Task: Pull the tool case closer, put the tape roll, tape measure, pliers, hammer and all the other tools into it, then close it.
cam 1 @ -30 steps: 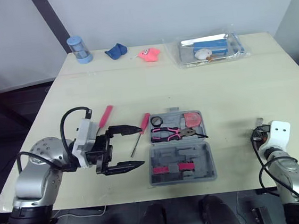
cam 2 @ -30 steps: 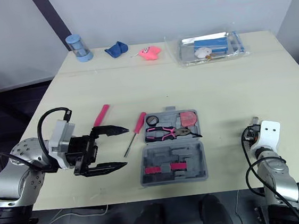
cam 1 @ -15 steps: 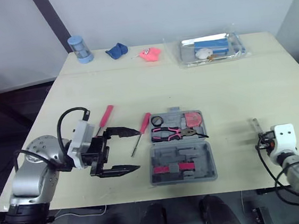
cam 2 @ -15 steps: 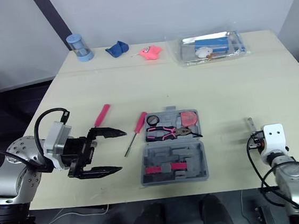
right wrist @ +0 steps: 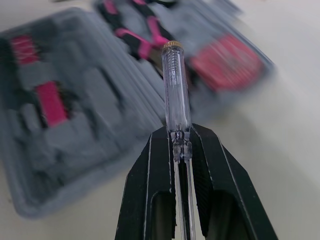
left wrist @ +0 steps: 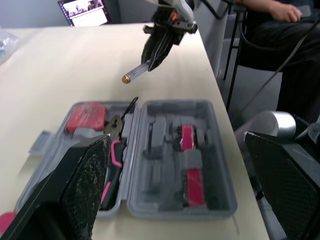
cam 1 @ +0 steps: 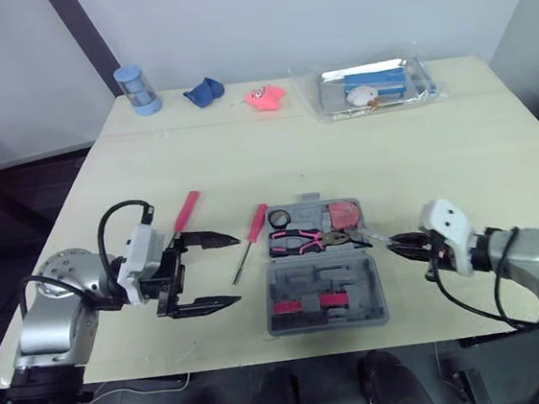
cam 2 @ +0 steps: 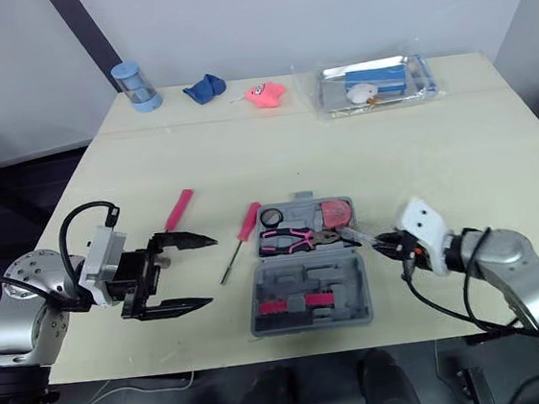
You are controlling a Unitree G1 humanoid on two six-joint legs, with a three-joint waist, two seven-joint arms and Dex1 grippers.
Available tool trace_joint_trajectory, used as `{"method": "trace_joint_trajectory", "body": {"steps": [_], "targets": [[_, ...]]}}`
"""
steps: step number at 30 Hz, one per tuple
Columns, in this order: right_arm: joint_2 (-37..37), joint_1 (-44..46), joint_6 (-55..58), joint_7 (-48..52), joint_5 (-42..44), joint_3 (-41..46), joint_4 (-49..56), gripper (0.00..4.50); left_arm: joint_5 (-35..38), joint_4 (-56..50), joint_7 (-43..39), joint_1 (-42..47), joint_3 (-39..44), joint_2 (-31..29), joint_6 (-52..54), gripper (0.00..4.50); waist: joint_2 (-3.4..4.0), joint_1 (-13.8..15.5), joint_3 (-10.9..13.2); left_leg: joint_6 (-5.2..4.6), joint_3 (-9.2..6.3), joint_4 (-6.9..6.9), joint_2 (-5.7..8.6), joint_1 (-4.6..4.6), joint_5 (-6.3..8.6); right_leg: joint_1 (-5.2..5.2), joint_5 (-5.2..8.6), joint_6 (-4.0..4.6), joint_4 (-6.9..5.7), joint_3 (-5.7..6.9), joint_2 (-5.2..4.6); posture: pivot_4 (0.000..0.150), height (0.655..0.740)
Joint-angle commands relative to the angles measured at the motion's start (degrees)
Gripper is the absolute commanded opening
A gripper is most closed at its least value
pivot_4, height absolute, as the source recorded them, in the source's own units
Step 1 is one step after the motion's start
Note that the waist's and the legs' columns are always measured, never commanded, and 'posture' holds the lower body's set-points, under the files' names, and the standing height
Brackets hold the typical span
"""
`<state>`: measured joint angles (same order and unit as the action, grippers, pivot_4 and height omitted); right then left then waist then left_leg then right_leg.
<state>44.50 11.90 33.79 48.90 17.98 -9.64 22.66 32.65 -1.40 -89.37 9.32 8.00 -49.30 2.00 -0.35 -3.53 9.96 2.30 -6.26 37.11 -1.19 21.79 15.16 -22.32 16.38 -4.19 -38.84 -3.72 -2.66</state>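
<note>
Over the table (cam 1: pixel 418 148), the right gripper (right wrist: pixel 178 137) pinches a probably light, slick screwdriver (right wrist: pixel 176 85) at its neck; left gripper (cam 1: pixel 236 268) gapes.

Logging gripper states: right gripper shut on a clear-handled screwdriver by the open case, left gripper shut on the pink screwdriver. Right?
Wrong about the left gripper: it is open, and the pink screwdriver lies beside it, as the left eye view shows. The right gripper is shut on the clear-handled screwdriver by the open case.
</note>
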Motion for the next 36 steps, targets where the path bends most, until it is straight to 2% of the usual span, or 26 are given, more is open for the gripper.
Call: {"method": "trace_joint_trajectory", "body": {"steps": [1, 14, 24, 36], "targets": [[-2.09, 7.39, 3.53, 2.26, -1.77, -7.35, 2.44, 0.03, -0.49, 1.81, -3.13, -1.64, -0.31, -3.05, -4.31, 4.5, -0.06, -0.23, 0.04, 0.0, -0.02, -0.01, 0.0, 0.02, 0.0, -0.03, 0.0, 0.0, 0.0, 0.0, 0.0, 0.15, 0.74], [-7.07, 27.13, 18.0, 2.42, -12.7, -27.09, 0.71, 0.03, -1.15, 4.35, -2.25, -4.34, 1.54, -3.4, -5.72, 4.5, -0.11, 0.12, 0.11, 0.01, -0.2, 0.04, 0.0, 0.44, -0.01, -0.45, -0.01, 0.02, -0.08, 0.19, -0.01, 0.15, 0.74], [-11.49, 35.1, 23.35, 2.97, -18.11, -36.59, -3.24, 0.03, -0.94, 5.31, -2.47, -4.52, 2.45, -4.32, -5.17, 4.5, -0.09, -0.3, 0.11, 0.02, -0.4, 0.1, 0.01, 0.6, -0.01, -0.49, -0.02, 0.03, -0.07, 0.41, -0.02, 0.15, 0.74], [-15.69, 36.47, 22.23, 3.13, -20.48, -39.85, -7.66, 0.03, -0.64, 4.11, -1.95, -5.27, 2.71, -4.83, -4.71, 4.5, -0.08, -0.45, 0.12, 0.02, -0.53, 0.1, 0.02, 0.65, -0.02, -0.5, -0.02, 0.04, -0.09, 0.54, -0.02, 0.15, 0.74]]}}
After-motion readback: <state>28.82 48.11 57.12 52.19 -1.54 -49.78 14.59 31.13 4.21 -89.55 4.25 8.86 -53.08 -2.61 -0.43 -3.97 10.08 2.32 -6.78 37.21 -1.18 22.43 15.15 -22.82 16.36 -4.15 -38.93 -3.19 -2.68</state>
